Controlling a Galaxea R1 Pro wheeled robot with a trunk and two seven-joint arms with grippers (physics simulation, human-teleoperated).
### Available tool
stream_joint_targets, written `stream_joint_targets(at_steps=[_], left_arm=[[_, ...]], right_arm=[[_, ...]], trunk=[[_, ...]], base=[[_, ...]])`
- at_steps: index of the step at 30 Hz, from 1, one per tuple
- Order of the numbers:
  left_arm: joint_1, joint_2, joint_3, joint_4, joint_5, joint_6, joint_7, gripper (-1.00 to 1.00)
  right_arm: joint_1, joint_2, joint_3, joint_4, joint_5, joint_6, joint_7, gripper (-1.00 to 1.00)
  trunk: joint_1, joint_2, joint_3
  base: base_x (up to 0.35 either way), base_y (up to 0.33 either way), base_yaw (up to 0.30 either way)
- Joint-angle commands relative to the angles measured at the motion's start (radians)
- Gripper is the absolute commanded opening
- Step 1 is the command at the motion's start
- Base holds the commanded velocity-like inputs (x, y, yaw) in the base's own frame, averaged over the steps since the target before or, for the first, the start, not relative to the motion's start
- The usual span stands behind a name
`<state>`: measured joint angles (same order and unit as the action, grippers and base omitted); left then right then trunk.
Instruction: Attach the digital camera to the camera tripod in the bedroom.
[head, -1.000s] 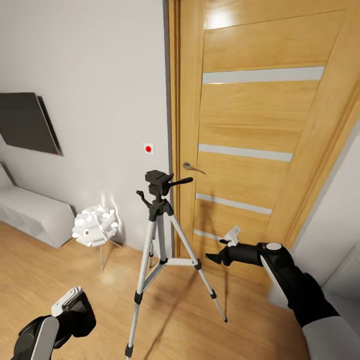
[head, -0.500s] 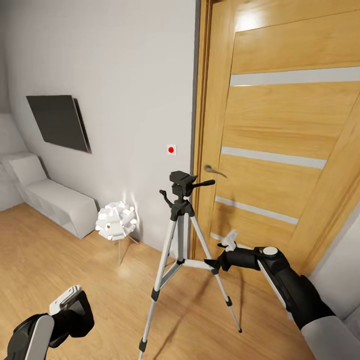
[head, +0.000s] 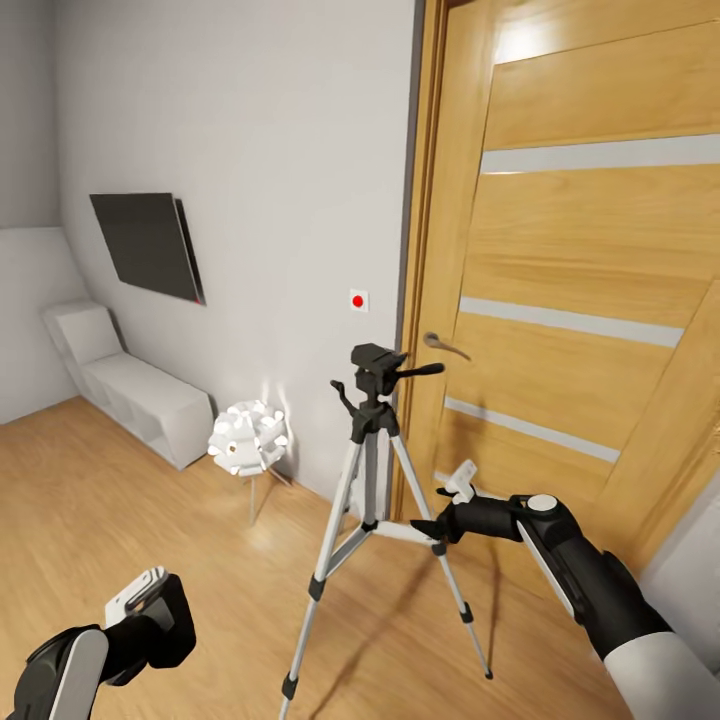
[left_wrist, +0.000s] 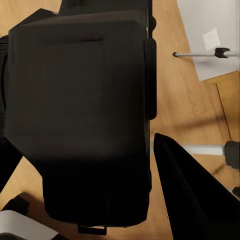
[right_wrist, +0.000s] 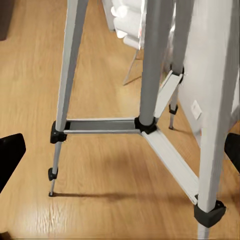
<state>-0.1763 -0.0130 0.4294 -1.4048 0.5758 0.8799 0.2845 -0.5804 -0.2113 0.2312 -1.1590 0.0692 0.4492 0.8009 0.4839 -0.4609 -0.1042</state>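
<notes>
The camera tripod (head: 372, 440) stands on the wood floor in front of the door frame, with silver legs, a black head and a pan handle pointing right. My right gripper (head: 425, 524) is open beside the tripod's right leg at brace height. In the right wrist view the tripod's legs (right_wrist: 150, 65) rise between the wide-apart fingers of my right gripper (right_wrist: 120, 155). Low at the left, my left gripper (head: 150, 615) is shut on the digital camera (left_wrist: 80, 115), a black body between its fingers (left_wrist: 175, 190). The camera's lens and red dot are hidden.
A wooden door (head: 580, 260) with a metal handle (head: 446, 347) stands right behind the tripod. A white spiky lamp (head: 248, 440) sits left of it, with a low white bench (head: 135, 395) and a dark wall screen (head: 150, 245) further left. Open floor lies in front.
The head view has swung to the left, so the door and tripod sit further right in the picture. Both arms keep their poses; the left still holds the camera.
</notes>
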Motion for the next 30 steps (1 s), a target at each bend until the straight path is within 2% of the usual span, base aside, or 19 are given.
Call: stream_joint_targets(at_steps=[1, 6, 13, 17, 30], left_arm=[[-0.001, -0.001, 0.002, -0.002, 0.009, 0.005, 0.006, -1.0], [-0.001, -0.001, 0.004, -0.002, 0.01, 0.005, 0.005, -1.0], [-0.002, -0.002, 0.006, -0.001, 0.01, 0.004, 0.005, -1.0], [-0.002, -0.002, 0.008, 0.002, 0.01, 0.003, 0.005, -1.0], [-0.002, -0.002, 0.011, 0.006, 0.008, -0.002, 0.005, -1.0]], right_arm=[[-0.001, -0.001, 0.001, -0.001, 0.007, 0.002, 0.004, 1.0], [-0.001, 0.0, 0.0, -0.001, 0.007, 0.001, 0.003, 1.0], [-0.001, 0.0, 0.0, -0.001, 0.007, -0.004, 0.004, 1.0], [-0.001, 0.0, 0.002, 0.003, 0.007, -0.042, 0.004, 1.0], [0.0, -0.001, 0.003, 0.005, 0.005, -0.067, 0.022, 1.0]], trunk=[[0.001, -0.002, -0.002], [0.001, -0.002, -0.002], [0.001, -0.002, -0.002], [0.001, -0.002, -0.002], [0.001, -0.002, -0.002]], base=[[0.006, -0.291, 0.012], [0.024, -0.219, 0.006], [0.006, -0.051, 0.001], [0.016, -0.023, 0.0], [0.163, -0.154, 0.0]])
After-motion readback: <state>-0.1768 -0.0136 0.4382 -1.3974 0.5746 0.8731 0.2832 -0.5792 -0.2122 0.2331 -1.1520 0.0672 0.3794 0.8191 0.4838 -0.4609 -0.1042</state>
